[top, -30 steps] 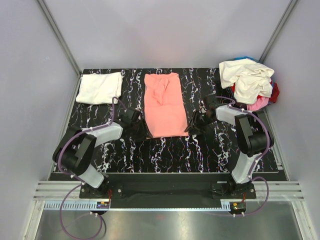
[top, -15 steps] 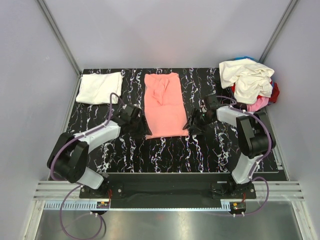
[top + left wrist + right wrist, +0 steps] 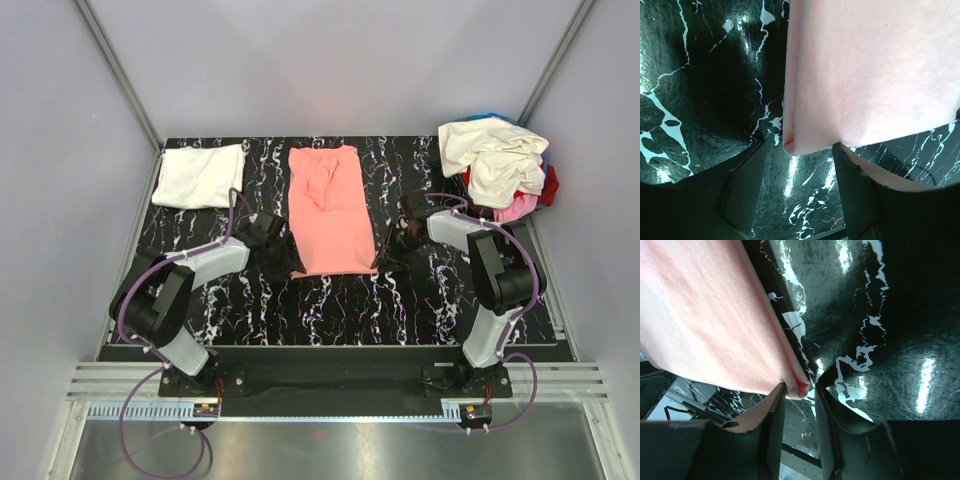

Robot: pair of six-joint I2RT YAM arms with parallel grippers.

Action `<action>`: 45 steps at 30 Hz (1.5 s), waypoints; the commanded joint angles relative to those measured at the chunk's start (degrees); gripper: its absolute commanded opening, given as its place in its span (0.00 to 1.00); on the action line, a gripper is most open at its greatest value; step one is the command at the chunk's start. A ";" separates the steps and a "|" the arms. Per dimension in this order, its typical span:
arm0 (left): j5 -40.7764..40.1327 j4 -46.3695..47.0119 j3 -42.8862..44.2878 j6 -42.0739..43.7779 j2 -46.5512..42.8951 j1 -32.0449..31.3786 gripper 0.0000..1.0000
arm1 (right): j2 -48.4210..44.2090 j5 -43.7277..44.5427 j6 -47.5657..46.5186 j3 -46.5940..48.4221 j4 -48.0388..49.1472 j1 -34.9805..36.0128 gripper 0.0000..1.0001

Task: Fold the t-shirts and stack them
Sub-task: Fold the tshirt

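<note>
Left gripper (image 3: 797, 150) is wide open, low over the table (image 3: 705, 100). A hem corner of the pink shirt (image 3: 870, 70) lies between its fingers, unpinched, with the rest spread ahead. Right gripper (image 3: 800, 390) is narrow, the shirt's other hem corner right at its tips; can't tell if clamped. Folded white shirt (image 3: 200, 175) lies well beyond the left gripper. Shirt pile (image 3: 495, 160) lies beyond the right gripper, apart.

No writing, label, brand or number can be read on the salmon-pink t-shirt (image 3: 328, 215) or table (image 3: 330, 305).
</note>
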 commanded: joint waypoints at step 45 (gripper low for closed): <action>-7.33 -5.30 -13.03 -9.24 -24.78 -18.63 0.00 | -30.06 4.21 3.43 -18.58 -5.38 5.11 0.00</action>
